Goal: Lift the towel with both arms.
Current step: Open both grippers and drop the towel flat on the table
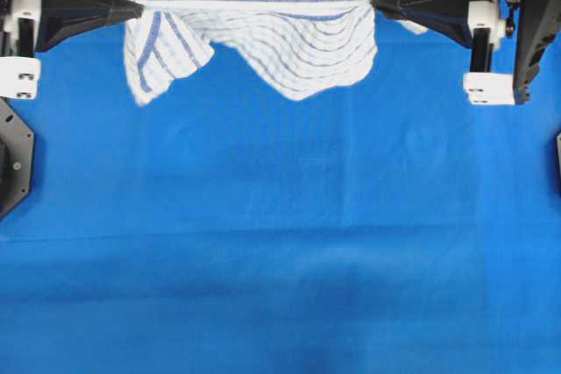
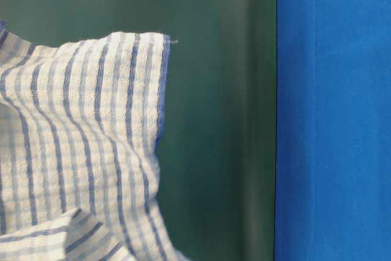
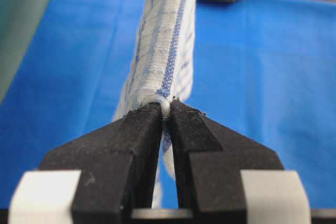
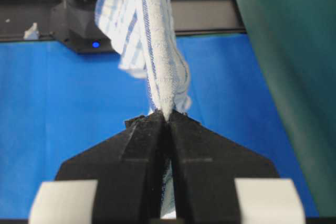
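You get bright, even light with no glare on the blue sheet (image 1: pixel 280 260). The towel (image 1: pixel 263 32) looks slightly soft overhead, and both wrist views blur beyond the sharp fingertips (image 3: pixel 157 114).

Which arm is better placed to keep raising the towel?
Neither: the left pincer and right pincer each pinch one end of the towel, stretched level between them above the blue sheet.

A robotics lab bench; blue sheet (image 1: pixel 280 286), green backdrop (image 2: pixel 214 120), black frame rail (image 4: pixel 210 11)
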